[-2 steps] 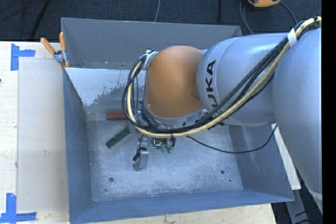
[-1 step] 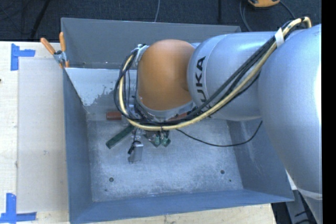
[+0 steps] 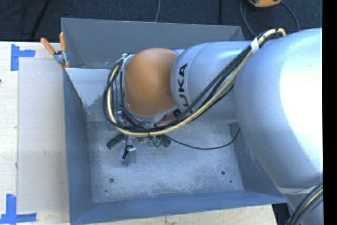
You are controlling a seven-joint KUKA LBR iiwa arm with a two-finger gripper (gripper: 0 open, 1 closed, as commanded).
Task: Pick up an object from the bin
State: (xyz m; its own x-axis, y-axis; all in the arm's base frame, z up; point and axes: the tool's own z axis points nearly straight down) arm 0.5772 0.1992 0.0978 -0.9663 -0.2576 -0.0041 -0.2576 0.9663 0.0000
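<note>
Silver arm with orange wrist cover (image 3: 150,81) low in grey metal bin (image 3: 158,198), gripper (image 3: 127,154) left of centre on floor, small dark green piece (image 3: 114,142) just beside it, whether it is open or closed cannot be told

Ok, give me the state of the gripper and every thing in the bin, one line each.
bin: open-topped, arm reaching in.
gripper: down near the bin floor, under the orange wrist cover; grasp cannot be told.
left green piece: lying on the floor, just beside the gripper.
right green piece: lying on the floor, partly under the cables.
</note>
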